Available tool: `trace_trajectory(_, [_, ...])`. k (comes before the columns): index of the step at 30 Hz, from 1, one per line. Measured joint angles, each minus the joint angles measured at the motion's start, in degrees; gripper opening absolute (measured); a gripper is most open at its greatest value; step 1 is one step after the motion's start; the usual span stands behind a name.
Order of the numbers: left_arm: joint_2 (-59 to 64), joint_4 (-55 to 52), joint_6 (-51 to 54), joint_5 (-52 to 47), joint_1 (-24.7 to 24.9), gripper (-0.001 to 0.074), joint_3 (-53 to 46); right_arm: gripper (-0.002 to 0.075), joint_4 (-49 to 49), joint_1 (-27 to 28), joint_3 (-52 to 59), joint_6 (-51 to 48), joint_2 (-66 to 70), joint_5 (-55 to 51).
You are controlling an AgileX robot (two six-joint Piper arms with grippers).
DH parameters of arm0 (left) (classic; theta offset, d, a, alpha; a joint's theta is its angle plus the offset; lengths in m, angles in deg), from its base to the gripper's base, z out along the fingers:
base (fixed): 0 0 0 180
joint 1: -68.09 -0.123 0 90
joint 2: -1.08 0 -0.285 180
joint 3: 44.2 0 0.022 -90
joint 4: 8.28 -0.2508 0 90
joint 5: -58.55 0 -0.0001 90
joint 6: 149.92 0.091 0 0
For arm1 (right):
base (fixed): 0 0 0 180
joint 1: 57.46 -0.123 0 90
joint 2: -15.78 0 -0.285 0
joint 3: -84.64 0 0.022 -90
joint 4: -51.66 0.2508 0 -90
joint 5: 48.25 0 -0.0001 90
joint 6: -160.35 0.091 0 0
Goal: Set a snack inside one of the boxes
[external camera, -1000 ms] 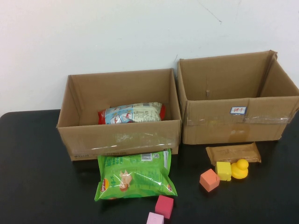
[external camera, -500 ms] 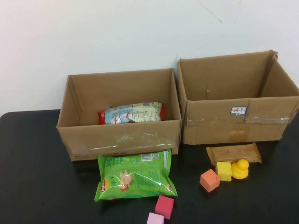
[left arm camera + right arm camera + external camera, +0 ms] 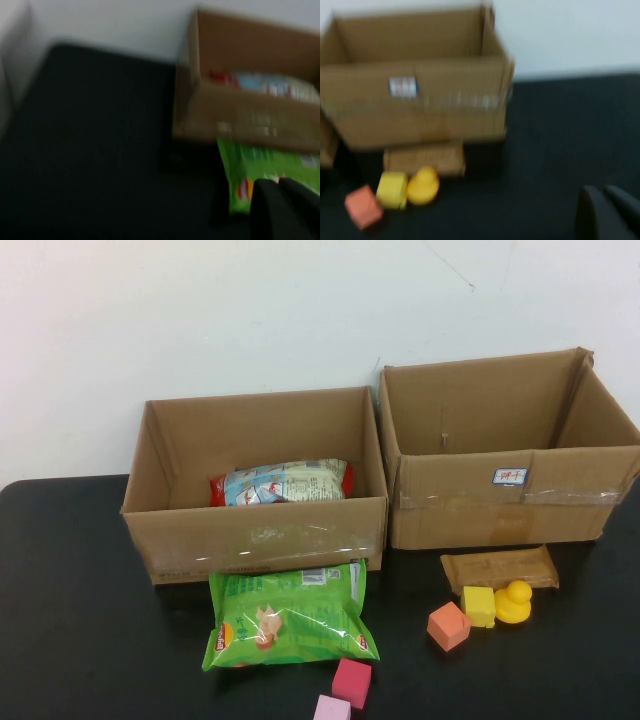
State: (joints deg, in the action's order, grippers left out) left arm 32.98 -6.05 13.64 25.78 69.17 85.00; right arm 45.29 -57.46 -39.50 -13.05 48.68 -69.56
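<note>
A green chip bag [image 3: 290, 615] lies on the black table against the front of the left cardboard box [image 3: 255, 536]. A red, white and blue snack bag [image 3: 282, 482] lies inside that box. The right cardboard box [image 3: 500, 502] shows nothing inside. A brown wrapped snack bar [image 3: 499, 568] lies in front of it. Neither gripper shows in the high view. In the left wrist view my left gripper [image 3: 278, 181] is shut and empty, near the green bag [image 3: 265, 162]. In the right wrist view my right gripper [image 3: 603, 189] is shut and empty, off to the side of the snack bar [image 3: 425, 159].
A yellow duck [image 3: 515, 601], a yellow cube [image 3: 479, 606] and an orange cube [image 3: 448, 626] sit in front of the snack bar. A red cube [image 3: 352, 682] and a pink cube [image 3: 332, 709] lie near the front edge. A white wall stands behind the boxes.
</note>
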Motion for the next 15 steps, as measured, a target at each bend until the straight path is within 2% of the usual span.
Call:
trace_trajectory(11, [12.3,4.3,0.1,-1.8,0.0,-0.0001,0.0,-0.0001,5.2,0.0,0.0,-0.2,15.9,-0.9])
trace_trajectory(15, [16.3,6.6,7.0,-2.1,0.0,-0.0001,0.0,-0.0001,5.6,-0.1,-0.1,-0.3,20.4,-2.5])
